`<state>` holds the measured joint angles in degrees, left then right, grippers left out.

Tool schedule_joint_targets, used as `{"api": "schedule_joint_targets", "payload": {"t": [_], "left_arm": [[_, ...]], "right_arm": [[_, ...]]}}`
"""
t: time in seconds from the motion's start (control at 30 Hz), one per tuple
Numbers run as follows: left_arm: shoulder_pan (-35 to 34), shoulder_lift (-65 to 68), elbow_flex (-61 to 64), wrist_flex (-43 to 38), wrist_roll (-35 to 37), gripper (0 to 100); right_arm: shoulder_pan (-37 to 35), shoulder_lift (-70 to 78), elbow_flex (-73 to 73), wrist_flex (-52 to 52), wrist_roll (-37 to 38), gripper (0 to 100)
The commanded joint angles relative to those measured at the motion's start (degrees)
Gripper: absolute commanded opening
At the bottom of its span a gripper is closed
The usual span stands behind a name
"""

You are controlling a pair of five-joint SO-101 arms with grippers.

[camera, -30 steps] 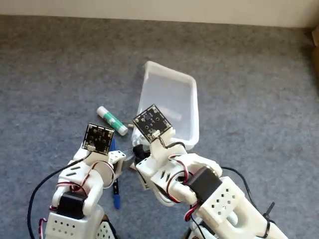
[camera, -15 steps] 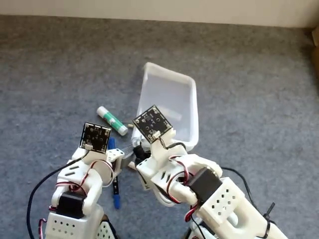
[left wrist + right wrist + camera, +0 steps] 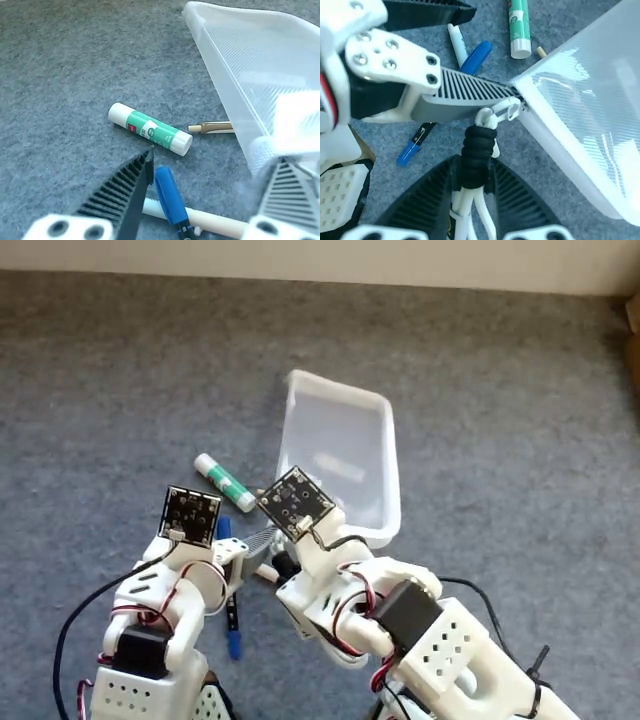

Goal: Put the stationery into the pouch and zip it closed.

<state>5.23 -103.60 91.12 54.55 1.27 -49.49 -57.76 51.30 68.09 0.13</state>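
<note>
Drawn back slightly, right fingers (image 3: 431, 194) clamped on black-wrapped zipper cord (image 3: 477, 150) of translucent mesh pouch (image 3: 340, 430), ribbed left fingers (image 3: 125, 185) spread wide

You're working on a grey, short-pile carpet surface (image 3: 520, 410) with a nubbly weave. Along the far edge of your high view, a pale cream strip of wall or skirting (image 3: 300, 258) meets the carpet in a straight line. Near the far right corner a brown, wooden-looking object (image 3: 634, 325) juts in; you can't tell what it is.
</note>
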Motion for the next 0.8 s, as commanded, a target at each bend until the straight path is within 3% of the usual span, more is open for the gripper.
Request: {"api": "schedule_joint_targets", "payload": {"t": [0.0, 0.2, 0.4, 0.77], "left_arm": [[-0.66, -0.40, -2.77, -1.41, 0.26, 30], [-0.31, -0.48, -1.45, -4.04, -5.98, 17], [-0.40, -0.48, -0.31, -6.33, -6.42, 12], [-0.66, -0.48, -1.36, -6.33, -6.51, 5]], "right_arm": [[-1.01, -2.07, -0.48, 1.98, 1.05, 0.5], [-1.01, -2.07, -0.48, 4.44, 1.14, 0.5], [0.04, -3.74, -0.48, 4.79, 1.14, 0.5], [14.90, -19.30, -0.31, 8.04, 6.42, 0.5]]}}
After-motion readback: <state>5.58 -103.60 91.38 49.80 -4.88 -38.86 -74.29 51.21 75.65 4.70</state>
